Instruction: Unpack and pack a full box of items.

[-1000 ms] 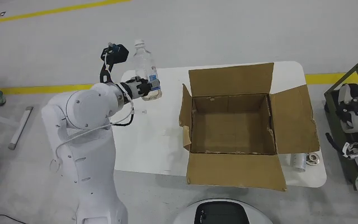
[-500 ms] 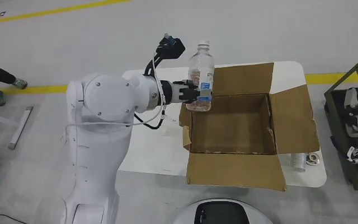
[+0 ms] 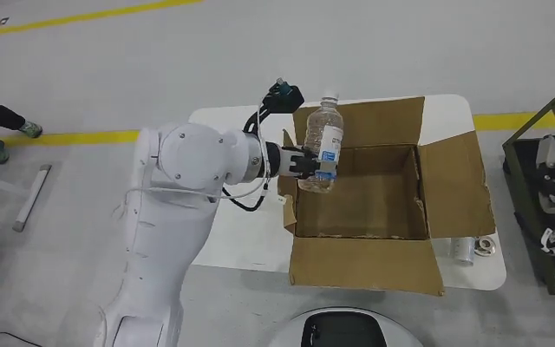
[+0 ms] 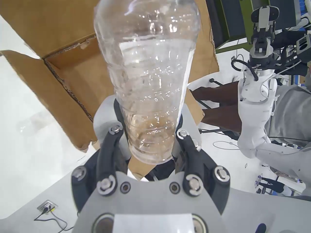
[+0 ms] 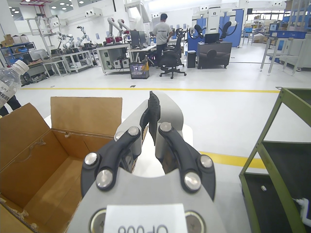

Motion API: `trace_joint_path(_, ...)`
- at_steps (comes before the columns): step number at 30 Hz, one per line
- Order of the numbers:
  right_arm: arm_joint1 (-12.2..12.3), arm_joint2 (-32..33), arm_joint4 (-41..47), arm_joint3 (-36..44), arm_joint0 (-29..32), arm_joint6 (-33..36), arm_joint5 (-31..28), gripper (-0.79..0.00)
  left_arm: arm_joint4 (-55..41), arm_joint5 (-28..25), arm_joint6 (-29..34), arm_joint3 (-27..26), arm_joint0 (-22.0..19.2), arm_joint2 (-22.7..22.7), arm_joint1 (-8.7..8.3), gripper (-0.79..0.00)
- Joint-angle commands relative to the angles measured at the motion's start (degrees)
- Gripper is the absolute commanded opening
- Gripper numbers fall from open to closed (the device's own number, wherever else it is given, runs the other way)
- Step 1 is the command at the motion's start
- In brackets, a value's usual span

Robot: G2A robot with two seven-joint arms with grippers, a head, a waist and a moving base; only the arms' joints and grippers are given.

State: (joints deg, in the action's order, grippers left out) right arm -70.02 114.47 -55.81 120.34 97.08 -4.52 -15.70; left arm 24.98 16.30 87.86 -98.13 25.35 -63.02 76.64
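A clear plastic water bottle (image 3: 323, 143) with a white cap and blue label hangs over the left rim of the open cardboard box (image 3: 364, 230). My left gripper (image 3: 305, 163) is shut on the bottle's lower body. In the left wrist view the bottle (image 4: 148, 73) rises from between the dark fingers (image 4: 110, 146), with the box's inner corner (image 4: 70, 73) behind it. The box looks empty inside. My right gripper (image 5: 152, 112) stays off the table's right side, shut with nothing held; from there the box (image 5: 36, 151) and the bottle's cap (image 5: 19, 67) show at one side.
The white table (image 3: 234, 225) bears the box, whose flaps are spread open at an angle. A small can (image 3: 465, 250) and a metal ring-shaped thing (image 3: 486, 246) lie by the box's front right corner. A green cart (image 5: 274, 166) stands to the right of the table.
My left arm has swung right from over the table's left part, carrying the bottle to the box's left rim and lowering it a little.
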Motion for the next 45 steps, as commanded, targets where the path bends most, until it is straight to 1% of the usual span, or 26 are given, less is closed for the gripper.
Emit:
trace_joint_path(1, -0.01, -0.19, -0.08, 0.08, -0.05, 0.05, -0.15, -0.785, 0.03, -0.16, -1.92, 0.29, 1.48, -0.34, -0.2, -0.785)
trace_joint_path(4, -0.02, -0.66, -0.22, 0.1, -0.19, 0.16, -0.29, -0.785, 2.42, 1.21, -1.66, 0.48, 2.2, -0.65, -0.71, -0.785)
trace_joint_path(7, -0.04, -1.1, -0.33, 0.24, -0.38, 0.39, -0.29, -0.785, 4.24, 2.04, -1.92, 2.21, 2.5, -0.44, -1.12, -0.785)
trace_joint_path(11, -0.04, -1.46, -0.62, 0.27, -0.69, 0.46, -0.33, -0.785, 5.44, 2.19, -2.07, 4.39, 2.67, 0.2, -1.74, -0.785)
trace_joint_path(18, -0.05, -1.65, -0.88, 0.06, -0.96, 0.69, -0.23, -0.785, 11.39, 2.1, -1.97, 7.91, 2.89, 1.86, -3.09, -0.785)
trace_joint_path(21, -0.05, -1.76, -0.95, 0.0, -1.13, 0.76, -0.18, -0.785, 11.04, 2.14, -2.01, 8.37, 2.73, 1.91, -3.46, -0.785)
trace_joint_path(24, -0.05, -1.87, -1.03, -0.16, -1.3, 0.76, -0.16, -0.785, 7.8, 2.82, -2.69, 8.31, 2.3, 1.96, -3.53, -0.785)
trace_joint_path(27, -0.04, -1.67, -1.0, -0.21, -1.48, 0.83, 0.01, -0.785, 1.47, 3.63, -3.51, 7.34, 0.68, 3.56, -3.05, -0.785)
trace_joint_path(32, 0.01, 0.18, -0.01, -0.13, -2.09, 0.9, 0.78, -0.785, -6.09, 5.69, -5.57, 8.41, -4.03, 9.59, -1.55, -0.785)
trace_joint_path(35, 0.04, 1.37, 0.5, -0.15, -2.21, 1.01, 1.09, -0.785, -8.94, 7.0, -6.88, 10.99, -5.64, 13.28, -0.63, -0.785)
trace_joint_path(38, 0.06, 2.52, 1.15, -0.22, -2.11, 1.13, 1.13, -0.785, -9.8, 8.67, -8.55, 15.02, -6.82, 18.14, 0.35, -0.785)
trace_joint_path(43, 0.02, 3.38, 1.64, -0.12, -1.47, 1.04, 1.02, -0.785, -11.18, 9.85, -9.73, 18.69, -8.15, 23.31, 1.26, -0.785)
trace_joint_path(45, -0.01, 3.46, 1.71, -0.07, -1.25, 0.98, 0.96, -0.785, -11.12, 9.94, -9.81, 19.48, -8.72, 24.43, 1.37, -0.785)
